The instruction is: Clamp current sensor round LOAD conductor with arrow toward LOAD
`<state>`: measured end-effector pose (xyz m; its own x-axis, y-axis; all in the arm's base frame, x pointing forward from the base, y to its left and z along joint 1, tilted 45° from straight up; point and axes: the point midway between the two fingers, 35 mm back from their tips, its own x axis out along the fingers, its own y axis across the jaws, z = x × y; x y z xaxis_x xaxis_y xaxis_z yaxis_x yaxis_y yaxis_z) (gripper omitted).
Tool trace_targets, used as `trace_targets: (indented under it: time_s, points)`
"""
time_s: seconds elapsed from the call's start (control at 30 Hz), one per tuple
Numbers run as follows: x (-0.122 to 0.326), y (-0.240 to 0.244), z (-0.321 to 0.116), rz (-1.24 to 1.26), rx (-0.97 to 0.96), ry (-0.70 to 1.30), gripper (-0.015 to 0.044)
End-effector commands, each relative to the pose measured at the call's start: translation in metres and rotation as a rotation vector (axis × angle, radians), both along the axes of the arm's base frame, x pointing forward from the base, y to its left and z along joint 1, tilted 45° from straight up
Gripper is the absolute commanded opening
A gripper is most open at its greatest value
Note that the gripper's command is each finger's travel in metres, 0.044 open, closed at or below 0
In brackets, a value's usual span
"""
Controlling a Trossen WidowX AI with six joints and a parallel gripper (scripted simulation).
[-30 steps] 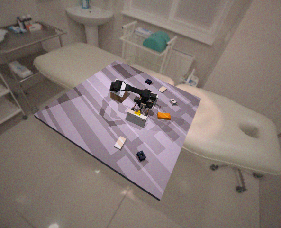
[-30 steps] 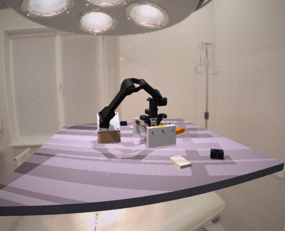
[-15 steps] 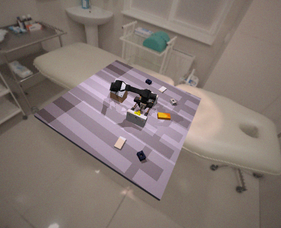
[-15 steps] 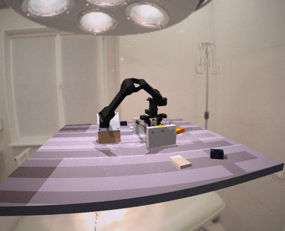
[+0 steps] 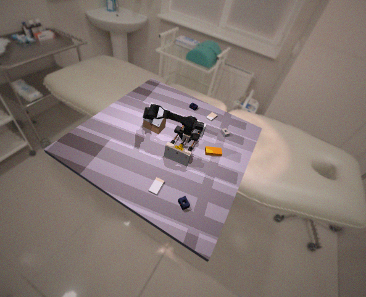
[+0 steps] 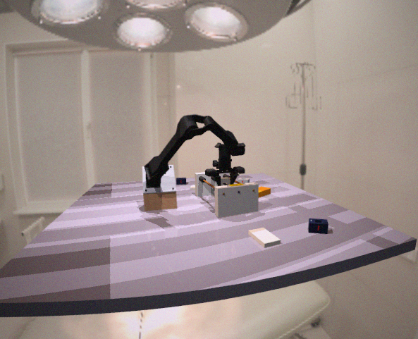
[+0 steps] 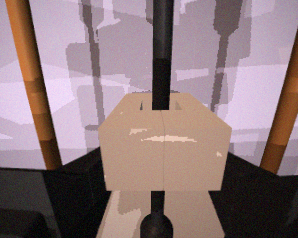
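Observation:
The beige current sensor (image 7: 162,157) sits around the middle black conductor (image 7: 162,42). Its two halves meet at a thin centre seam, and it looks closed. Its arrow cannot be made out. My gripper (image 7: 159,142) is closed on the sensor, with its dark fingers against either side. An orange conductor (image 7: 27,72) runs on the left and another orange conductor (image 7: 289,82) on the right. The conductors run between the end panels of a grey stand (image 5: 177,154) (image 6: 237,201). A yellow marker (image 5: 179,147) is at the near panel; its lettering is too small to read.
An orange block (image 5: 213,150) (image 6: 263,192) lies beside the stand. Navy blocks (image 5: 184,202) (image 5: 193,106), pale slabs (image 5: 156,186) (image 5: 212,116) and a small grey block (image 5: 225,132) stand or lie around it. The arm's base is on a wooden block (image 6: 159,201).

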<state>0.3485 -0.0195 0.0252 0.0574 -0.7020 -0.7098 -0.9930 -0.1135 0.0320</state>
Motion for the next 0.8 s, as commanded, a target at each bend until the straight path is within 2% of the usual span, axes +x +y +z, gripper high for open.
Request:
trace_targets:
  time_s: [0.0,0.23,0.53,0.77]
  points:
    - [0.000,0.000,0.000,-0.001,0.000,-0.001,0.0269]
    - [0.000,0.000,0.000,-0.001,0.000,-0.001,0.0440]
    - [0.000,0.002,0.002,-0.001,0.001,-0.001,0.0440]
    - [-0.006,0.069,0.072,-0.002,0.009,-0.002,0.0440]
